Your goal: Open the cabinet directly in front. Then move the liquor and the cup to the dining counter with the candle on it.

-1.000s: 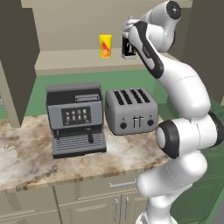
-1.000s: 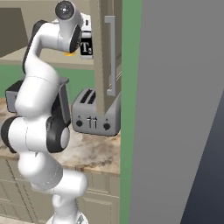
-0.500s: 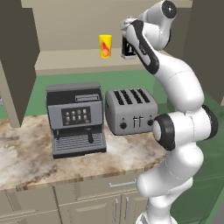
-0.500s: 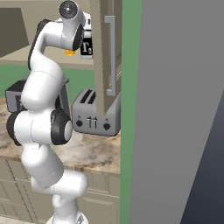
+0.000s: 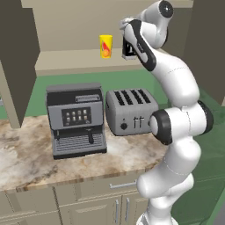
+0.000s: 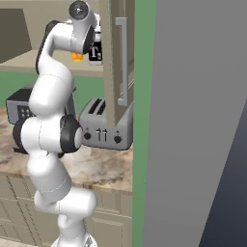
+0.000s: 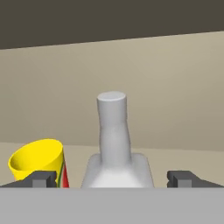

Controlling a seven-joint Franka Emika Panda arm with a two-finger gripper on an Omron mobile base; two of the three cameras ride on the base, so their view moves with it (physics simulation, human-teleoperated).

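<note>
The cabinet (image 5: 17, 61) stands open, and its right door (image 6: 115, 72) with a long silver handle swings out toward me. On its shelf the yellow cup (image 5: 105, 46) stands left of the pale liquor (image 5: 128, 52) with its black label (image 6: 95, 51). My gripper (image 5: 126, 43) is up at the bottle. In the hand view the gripper (image 7: 113, 179) is open, its fingertips (image 7: 41, 178) on either side of the liquor's (image 7: 113, 131) pale neck and shoulders, not touching. The cup (image 7: 37, 159) sits just left of it. The dining counter and the candle are out of view.
Below the shelf, a grey coffee machine (image 5: 77, 118) and a silver toaster (image 5: 131, 112) stand on the marble worktop (image 5: 26, 162). A tall grey panel (image 6: 198, 120) rises at the right. Low beige cabinets (image 5: 88, 206) lie under the worktop.
The arm has shifted slightly forward and the hand has come closer to the liquor. The gripper has stayed open. The cup and bottle have not moved.
</note>
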